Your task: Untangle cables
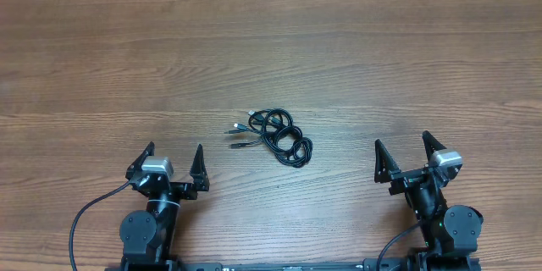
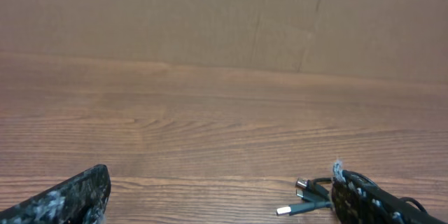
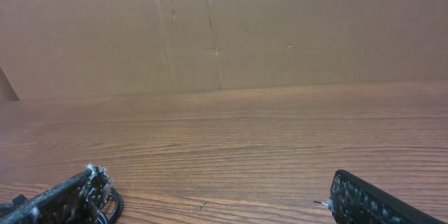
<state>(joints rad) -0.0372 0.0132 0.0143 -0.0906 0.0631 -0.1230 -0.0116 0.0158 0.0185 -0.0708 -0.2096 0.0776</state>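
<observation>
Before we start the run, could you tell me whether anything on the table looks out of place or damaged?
Only the thin black cables stand out: knotted in overlapping loops on the brown wooden table, plug ends poking left. Nothing looks spilled or broken.

No readable text, labels, brands, numbers or signs in any view
</observation>
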